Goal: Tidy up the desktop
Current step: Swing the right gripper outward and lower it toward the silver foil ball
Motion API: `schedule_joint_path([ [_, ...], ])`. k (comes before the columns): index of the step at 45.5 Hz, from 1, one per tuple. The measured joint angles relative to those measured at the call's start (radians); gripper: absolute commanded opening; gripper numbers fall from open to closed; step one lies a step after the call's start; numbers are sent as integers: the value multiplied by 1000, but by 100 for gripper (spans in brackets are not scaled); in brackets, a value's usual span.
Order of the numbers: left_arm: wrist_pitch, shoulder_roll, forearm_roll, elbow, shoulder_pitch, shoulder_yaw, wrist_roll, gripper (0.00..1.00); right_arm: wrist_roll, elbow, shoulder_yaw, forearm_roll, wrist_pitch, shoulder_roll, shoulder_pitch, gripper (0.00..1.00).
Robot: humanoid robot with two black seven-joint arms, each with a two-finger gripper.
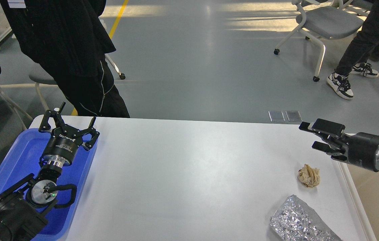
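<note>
Count: 1 white table (189, 167). 1 blue plastic tray (85, 174) at its left edge. 1 crumpled ball of tan paper (309, 175). 1 crinkled sheet of silver foil (301, 221), cut off by the bottom edge, so poss. more of it out of view. 2 robot hands: left hand (69, 125) and right hand (313, 135). 2 wheeled chairs, one at right (326, 23), one at left (42, 80) partly hidden. 2 small metal floor plates (285, 116). Approx. 2 people: dark-clothed one (72, 50), legs w/ sneakers (360, 50).

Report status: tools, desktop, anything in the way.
Left tool open over blue tray, empty. Right tool open, empty. Desktop: paper wad, foil remain. Nothing blocking.
</note>
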Motion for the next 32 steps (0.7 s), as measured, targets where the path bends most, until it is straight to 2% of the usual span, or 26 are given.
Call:
schedule_joint_path([
  [17,-1,0,1,0,0,1,0,100,7,69,-89,-397,-6,-49,-22,99],
  [32,-1,0,1,0,-1,1,0,100,21,77,-161,-691,-155,-51,-154,100],
])
